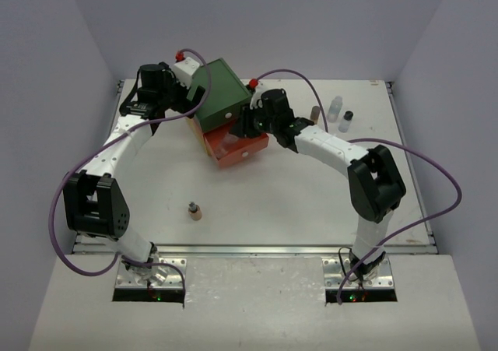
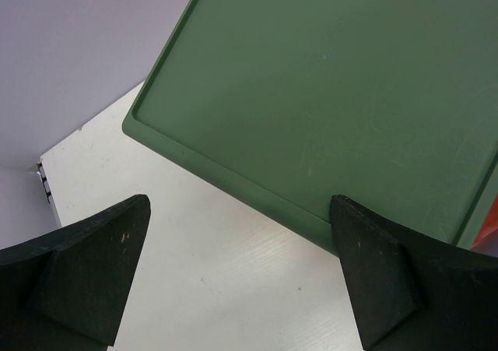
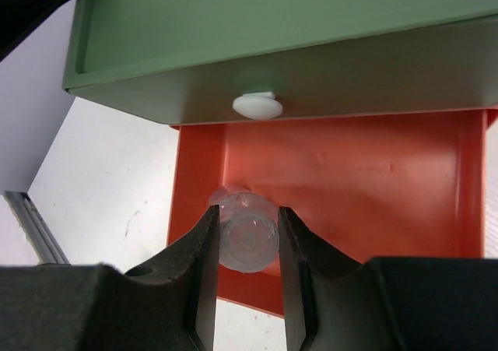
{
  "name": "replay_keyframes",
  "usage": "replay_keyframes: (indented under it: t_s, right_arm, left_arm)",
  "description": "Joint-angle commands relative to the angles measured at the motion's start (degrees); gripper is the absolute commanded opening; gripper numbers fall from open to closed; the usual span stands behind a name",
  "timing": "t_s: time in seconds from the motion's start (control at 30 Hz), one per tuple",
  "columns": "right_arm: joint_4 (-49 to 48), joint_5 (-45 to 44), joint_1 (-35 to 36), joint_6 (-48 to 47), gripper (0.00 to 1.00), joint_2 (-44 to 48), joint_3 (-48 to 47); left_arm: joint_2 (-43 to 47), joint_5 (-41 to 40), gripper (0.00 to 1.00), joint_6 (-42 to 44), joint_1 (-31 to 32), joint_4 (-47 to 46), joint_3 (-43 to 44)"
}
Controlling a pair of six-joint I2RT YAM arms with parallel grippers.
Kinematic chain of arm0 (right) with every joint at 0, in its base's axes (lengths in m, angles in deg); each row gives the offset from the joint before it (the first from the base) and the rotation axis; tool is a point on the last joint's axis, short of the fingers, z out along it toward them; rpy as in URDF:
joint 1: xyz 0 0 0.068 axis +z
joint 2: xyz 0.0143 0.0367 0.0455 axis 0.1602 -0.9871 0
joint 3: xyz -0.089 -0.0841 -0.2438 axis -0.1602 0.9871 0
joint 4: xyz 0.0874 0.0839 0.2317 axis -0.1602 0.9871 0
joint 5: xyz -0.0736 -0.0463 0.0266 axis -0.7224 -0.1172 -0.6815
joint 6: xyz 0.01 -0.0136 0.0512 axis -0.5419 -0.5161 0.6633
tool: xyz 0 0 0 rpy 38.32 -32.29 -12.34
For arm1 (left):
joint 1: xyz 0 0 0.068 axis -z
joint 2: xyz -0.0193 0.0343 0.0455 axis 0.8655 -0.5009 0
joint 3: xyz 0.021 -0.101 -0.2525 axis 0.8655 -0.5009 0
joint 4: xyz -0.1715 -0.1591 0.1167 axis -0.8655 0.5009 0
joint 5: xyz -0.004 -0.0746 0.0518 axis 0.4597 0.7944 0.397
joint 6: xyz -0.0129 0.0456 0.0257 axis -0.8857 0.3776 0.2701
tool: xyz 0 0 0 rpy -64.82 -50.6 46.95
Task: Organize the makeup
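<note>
**Right gripper** (image 3: 247,217): jaws clamped on a clear bottle (image 3: 247,242), which sits end-on between the pads.
- Risk: the bottle's wall is round and looks slick, so it may twist or roll when let go.

**Just below the fingertips:** orange drawer (image 3: 350,172), pulled out. The bottle hangs over its near left corner.
- Risk: a release here could clip the drawer's front wall and tip the bottle onto the table (image 1: 311,203).

**Just ahead and above:** white knob (image 3: 257,106) of the green drawer (image 3: 373,78).
- Risk: a forward push could knock it.

**Pose:** right arm stretched forward, wrist pitched down at the drawer.

**Left gripper** (image 2: 241,234): jaws wide apart and empty, with the green lid (image 2: 350,94) just ahead of them.
- Risk: an advance could shove the box.

**Well behind the right hand:** tan bottle (image 1: 194,211). The other bottles (image 1: 334,108) stand near its forearm.
</note>
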Motion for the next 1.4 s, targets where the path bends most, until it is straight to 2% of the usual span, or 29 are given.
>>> replay_keyframes:
  t_s: [0.0,0.13,0.27,0.5,0.8,0.9,1.03,1.13,1.23,1.37]
  right_arm:
    - [5.27,-5.16,-1.03,-3.06,0.40,-0.47,-2.36]
    - [8.16,-7.62,-1.12,-5.15,0.52,-0.56,-4.21]
    - [10.45,-9.06,-1.12,-7.47,0.57,-0.01,-6.17]
    - [14.45,-9.39,-0.49,-12.05,0.57,0.67,-9.72]
    - [15.43,-16.61,2.68,-14.91,0.59,6.19,-6.04]
    - [15.88,-18.98,0.82,-14.12,0.61,9.72,-4.41]
    - [15.88,-22.06,-8.46,-9.15,0.64,19.60,2.31]
    - [16.10,-26.94,-14.77,-9.48,0.74,22.98,4.21]
    - [19.48,-31.23,-19.00,-11.49,0.78,21.76,0.79]
    - [21.59,-34.59,-24.31,-11.41,0.76,16.95,-4.27]
  left_arm:
    - [-1.00,-1.49,1.00,0.73,0.32,2.10,-0.07]
    - [-1.08,-1.49,1.00,0.73,0.31,2.01,-0.23]
    - [-1.08,-1.77,1.00,1.01,0.24,2.01,-0.44]
    - [-0.99,-1.75,1.00,1.08,0.25,1.84,-0.32]
    - [-0.93,-1.75,1.00,0.90,0.24,1.67,-0.32]
    - [-0.82,-1.75,1.00,1.08,0.32,1.66,-0.68]
    - [-0.64,-1.76,1.00,1.43,0.24,1.58,-0.95]
    - [-0.64,-1.66,1.00,1.52,0.26,1.57,-1.18]
    - [-0.63,-1.66,1.00,1.52,0.32,1.47,-1.37]
    - [-0.55,-1.58,1.00,1.52,0.28,1.27,-1.30]
